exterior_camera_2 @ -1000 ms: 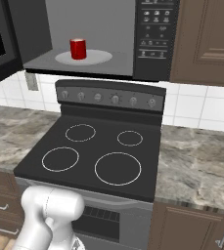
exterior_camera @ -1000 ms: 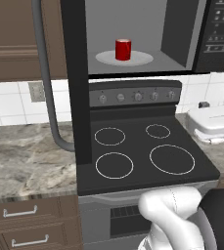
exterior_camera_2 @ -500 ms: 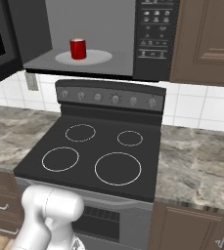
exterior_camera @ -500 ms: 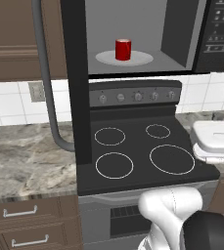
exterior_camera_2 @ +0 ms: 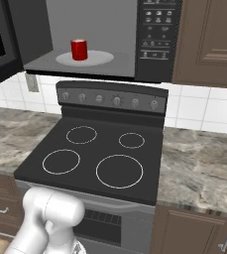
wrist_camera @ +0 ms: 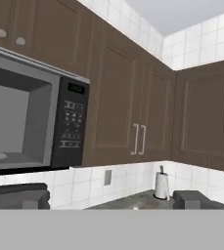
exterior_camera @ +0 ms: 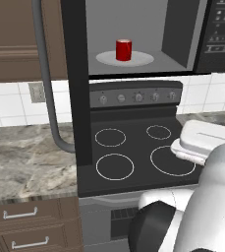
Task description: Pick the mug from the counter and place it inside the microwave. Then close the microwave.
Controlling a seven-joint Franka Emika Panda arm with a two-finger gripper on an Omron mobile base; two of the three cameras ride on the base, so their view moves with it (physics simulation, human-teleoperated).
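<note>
Mug: one red mug (exterior_camera: 124, 49), upright on the white turntable plate (exterior_camera: 142, 60) inside the microwave (exterior_camera_2: 92, 20); from the right base view it stands toward the left of the plate.
Microwave: one, mounted above the stove; cavity grey and open to view; door (exterior_camera: 76, 74) swung out to the left, seen edge-on in the left base view.
Door handle: one long curved grey bar (exterior_camera: 46, 83), running down past the tiled wall.
Button panel: one black panel (exterior_camera_2: 155, 34) on the microwave's right side, with rows of small keys; markings too small to read.
Stove: one black glass stovetop (exterior_camera_2: 92, 154) with four white burner rings, two large and two smaller; six knobs along its back panel (exterior_camera_2: 112, 99).
Surface: grey-brown marbled stone surface (exterior_camera_2: 199, 163) on both sides of the stove; bare where visible.
Drawers: two drawer pulls show at lower left in the left base view (exterior_camera: 20, 214).
Wall outlets: two, on the white tiles left and right of the stove (exterior_camera: 36, 92).
Upper cabinets: brown wooden doors; two vertical pulls side by side in the hand view (wrist_camera: 139, 139).
Paper towel roll: one, upright in the far corner in the hand view (wrist_camera: 161, 185).
Gripper: gripper (wrist_camera: 108, 199) with dark fingertips (wrist_camera: 194, 199) at the bottom of the hand view, spread wide, holding nothing, well apart from the mug.
Writing: none legible anywhere.
</note>
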